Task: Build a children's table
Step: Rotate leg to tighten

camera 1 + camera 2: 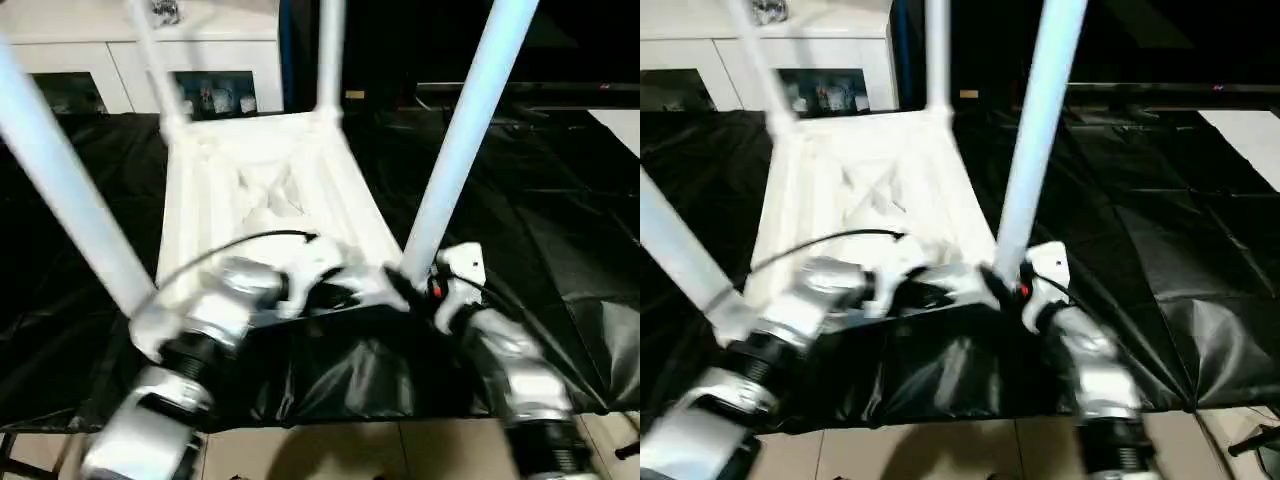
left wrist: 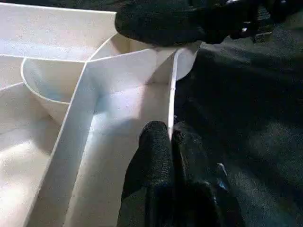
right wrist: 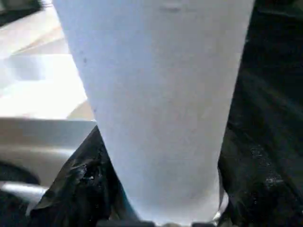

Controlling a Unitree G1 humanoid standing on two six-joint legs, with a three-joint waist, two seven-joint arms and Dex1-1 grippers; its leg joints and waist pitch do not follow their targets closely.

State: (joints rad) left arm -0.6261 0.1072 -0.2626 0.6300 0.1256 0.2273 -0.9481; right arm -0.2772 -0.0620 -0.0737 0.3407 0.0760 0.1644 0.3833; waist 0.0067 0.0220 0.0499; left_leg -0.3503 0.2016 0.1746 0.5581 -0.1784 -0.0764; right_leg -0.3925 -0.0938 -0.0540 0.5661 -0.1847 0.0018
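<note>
Left tool (image 2: 171,142) pressed together on the thin near rim of the upturned tabletop (image 1: 270,190), 1 black finger inside the rim, 1 outside, pinching the white wall between them. Right tool (image 1: 405,290) spread about the base of the near-right leg (image 1: 455,150), black fingers (image 3: 80,179) against either side of the white tube, low down where it enters its corner socket. Tabletop ribbed side up on the black-covered surface (image 1: 560,250), near edge close to the surface's near edge, long axis running away toward the far side. 4 white legs up from the corners: near-left leg (image 1: 60,170) leaning out to the left, near-right leaning right, far-left leg (image 1: 155,65) and far-right leg (image 1: 330,55) rising past the top of view. Both silver forearms crowded at the near edge, a black cable (image 1: 240,245) arcing over the left one. Open black cloth right of the tabletop and a narrower strip on its left. White glass-door cabinet (image 1: 110,70) just behind the far end. Pale tiled floor (image 1: 350,450) below the near edge of the surface.
</note>
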